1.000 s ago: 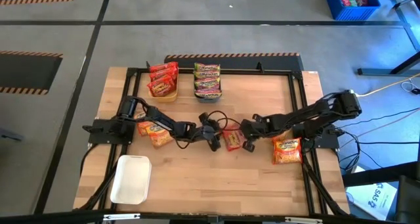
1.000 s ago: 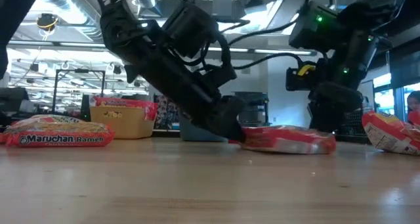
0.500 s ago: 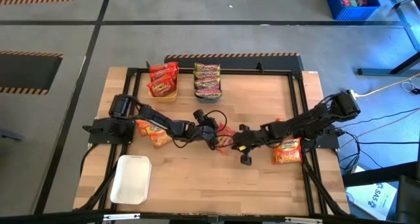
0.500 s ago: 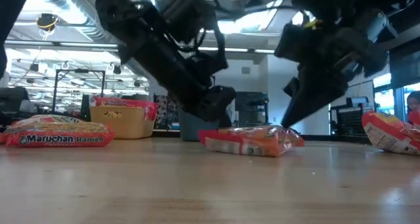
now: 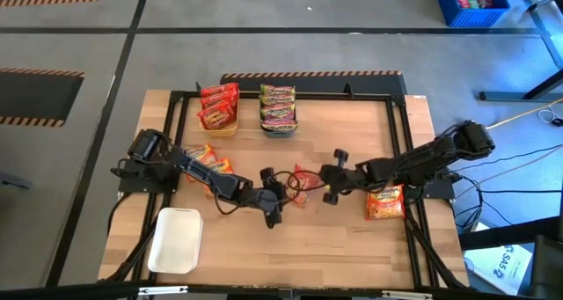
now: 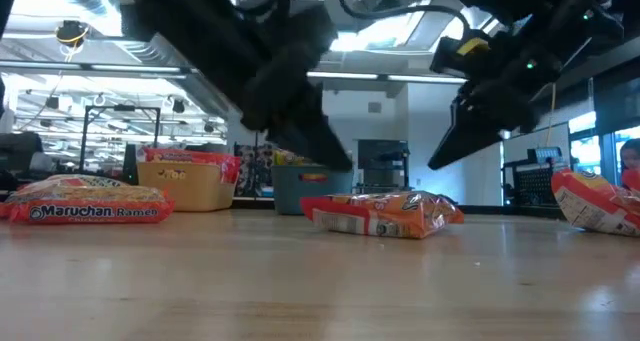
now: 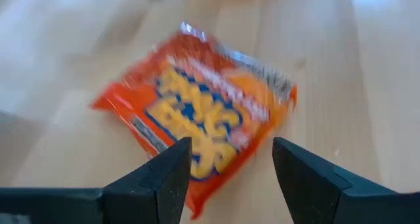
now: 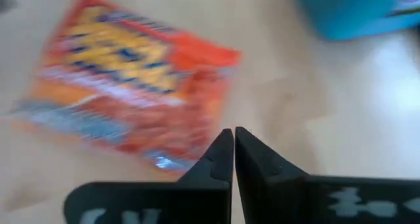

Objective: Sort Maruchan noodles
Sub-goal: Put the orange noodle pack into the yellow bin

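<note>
Centre of table: one orange packet lies flat on the wood, loose, between my two grippers. Nothing grips it.

Left gripper hangs above the near edge of that packet, fingers spread, nothing between them. In the wrist view the packet sits just ahead of the open jaws, so I read this as lining up for a pick. In the high view the left gripper is just beside the packet, on its near-left side.

Right gripper is shut tight, fingers pressed together, empty. It sits raised on the packet's right side. Closed fingers make a good pusher, so my guess is it is there to nudge or steady the packet, not to lift it.

Sorted so far: red packets in the yellow tray, green-edged ones in the blue-grey tray, both at the far edge. White tray at near left holds nothing, probably meant for the orange ones.

Still loose: a pair of orange packets under the left arm, two more near the right arm's base.

Next: drop the left gripper over the centre packet's edge and close. Crinkly film may slip.
</note>
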